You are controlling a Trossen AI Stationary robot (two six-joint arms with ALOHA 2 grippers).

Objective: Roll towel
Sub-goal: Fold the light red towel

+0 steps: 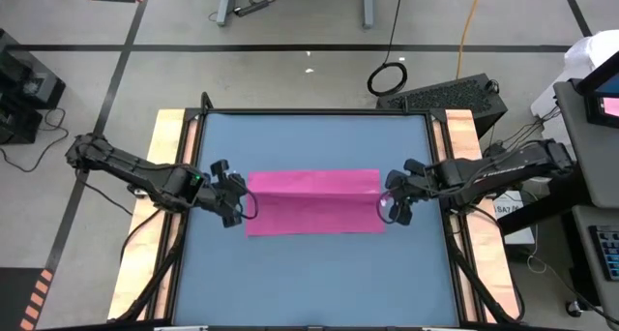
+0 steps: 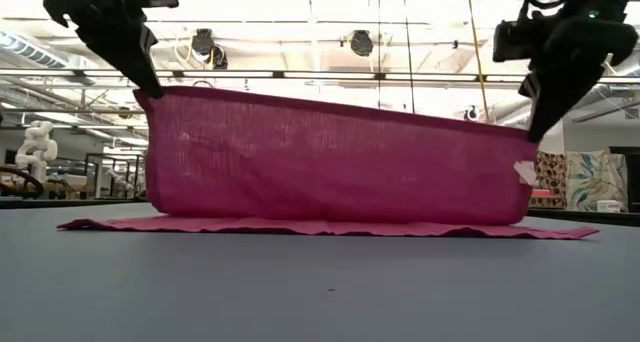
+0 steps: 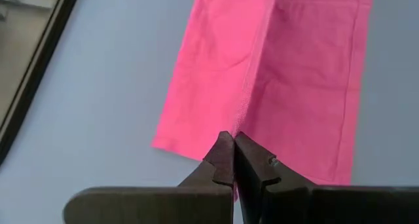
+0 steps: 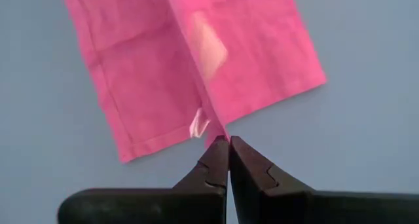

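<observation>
The magenta towel (image 1: 314, 203) lies in the middle of the blue table. One long edge (image 2: 330, 110) is raised and stretched between my two grippers. The cloth hangs from it like a curtain, and the rest (image 2: 320, 227) lies flat on the table. A small white tag (image 2: 523, 172) sits near the right end and also shows in the right wrist view (image 4: 198, 124). My left gripper (image 1: 240, 201) is shut on the towel's left end. My right gripper (image 1: 389, 203) is shut on its right end. My left gripper pinches the left end of the raised edge (image 3: 243, 119) between its two fingertips, coming from above and from the table's left. That end (image 2: 150, 94) is lifted clear and the edge runs taut toward the other gripper. One layer or a fold, I cannot tell. My right gripper pinches the right end of the raised edge (image 4: 215, 133) between its two fingertips, just beside the white tag, coming from above and from the table's right. That end (image 2: 528, 137) is lifted, a little lower than the left end. The cloth below hangs down onto the table.
The blue tabletop (image 1: 309, 283) has bare room near and far of the towel. Wooden side rails (image 1: 164, 176) run along the left and right edges. A keyboard (image 1: 455, 94) and cables lie off to the right of the table.
</observation>
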